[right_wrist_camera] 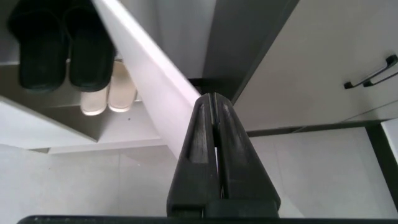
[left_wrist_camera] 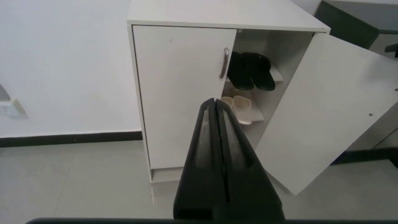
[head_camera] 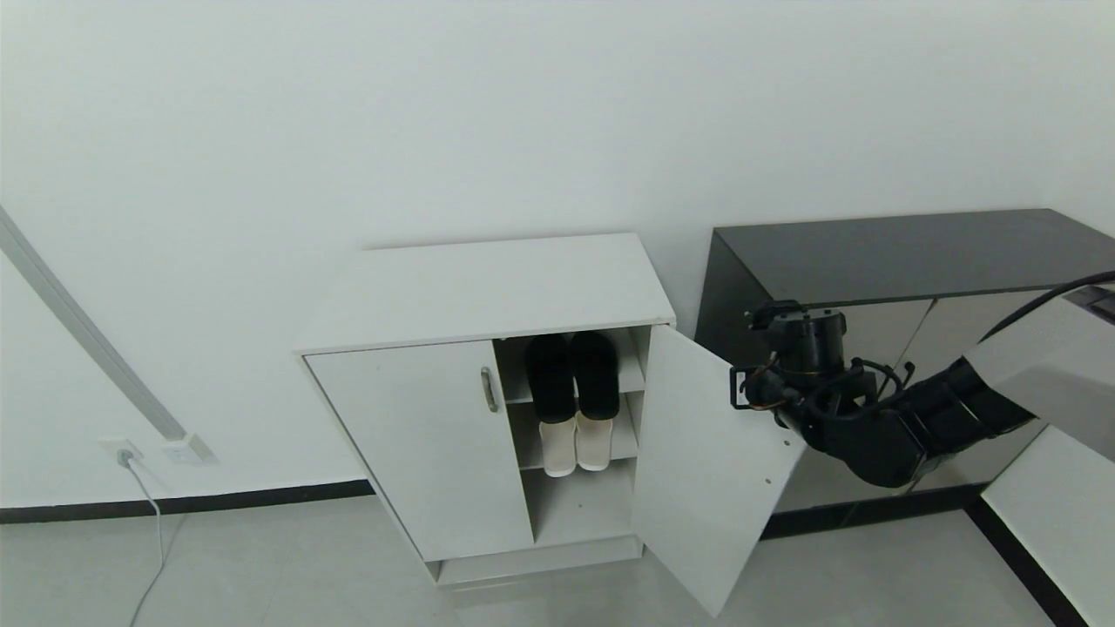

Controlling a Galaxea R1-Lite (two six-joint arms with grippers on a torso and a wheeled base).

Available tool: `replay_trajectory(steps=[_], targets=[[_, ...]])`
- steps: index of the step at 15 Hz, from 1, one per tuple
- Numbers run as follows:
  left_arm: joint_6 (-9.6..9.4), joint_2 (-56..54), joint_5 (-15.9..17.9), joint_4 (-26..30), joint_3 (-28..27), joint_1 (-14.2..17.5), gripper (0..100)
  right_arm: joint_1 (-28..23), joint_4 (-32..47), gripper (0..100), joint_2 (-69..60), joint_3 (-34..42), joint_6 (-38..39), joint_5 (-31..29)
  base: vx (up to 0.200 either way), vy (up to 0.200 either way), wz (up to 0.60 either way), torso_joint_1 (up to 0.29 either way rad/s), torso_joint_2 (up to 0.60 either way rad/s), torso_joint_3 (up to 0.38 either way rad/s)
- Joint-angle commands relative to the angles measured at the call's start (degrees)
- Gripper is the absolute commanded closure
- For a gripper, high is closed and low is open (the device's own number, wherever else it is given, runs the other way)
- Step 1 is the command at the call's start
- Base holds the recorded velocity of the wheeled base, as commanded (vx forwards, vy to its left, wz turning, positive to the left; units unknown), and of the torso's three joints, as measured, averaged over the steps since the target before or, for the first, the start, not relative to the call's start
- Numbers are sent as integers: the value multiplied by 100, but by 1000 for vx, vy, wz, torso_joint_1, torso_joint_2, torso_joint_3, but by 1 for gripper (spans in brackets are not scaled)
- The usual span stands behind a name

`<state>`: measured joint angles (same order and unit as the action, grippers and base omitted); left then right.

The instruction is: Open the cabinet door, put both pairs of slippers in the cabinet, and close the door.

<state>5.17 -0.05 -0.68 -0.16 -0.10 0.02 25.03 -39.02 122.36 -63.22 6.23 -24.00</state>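
The pale tiled floor (head_camera: 261,575) carries a white cabinet (head_camera: 488,287) standing against the far wall, and to its right a dark cabinet (head_camera: 906,252), also against the wall. A thin cable (head_camera: 155,531) trails down onto the floor at the far left. Inside the white cabinet's open right half, the upper shelf (head_camera: 631,379) holds a pair of black slippers (head_camera: 572,374) side by side, their near ends hanging over the shelf's front edge. The middle shelf (head_camera: 623,440) below holds a pair of white slippers (head_camera: 575,444), also side by side and overhanging the front edge. Beneath it is the bottom compartment (head_camera: 579,514).
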Motion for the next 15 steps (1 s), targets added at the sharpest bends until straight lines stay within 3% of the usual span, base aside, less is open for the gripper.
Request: replay_trajectory(steps=[1, 8, 15], targets=[[2, 5, -2, -2, 1, 6, 100, 2, 0, 100, 78, -6, 1, 1, 0, 0, 0, 0, 0, 0], [2, 5, -2, -2, 1, 6, 100, 152, -9, 100, 34, 64, 1, -25, 0, 0, 0, 0, 0, 0], [10, 14, -2, -2, 1, 6, 100, 1224, -9, 100, -845, 794, 19, -43, 0, 0, 0, 0, 0, 0]])
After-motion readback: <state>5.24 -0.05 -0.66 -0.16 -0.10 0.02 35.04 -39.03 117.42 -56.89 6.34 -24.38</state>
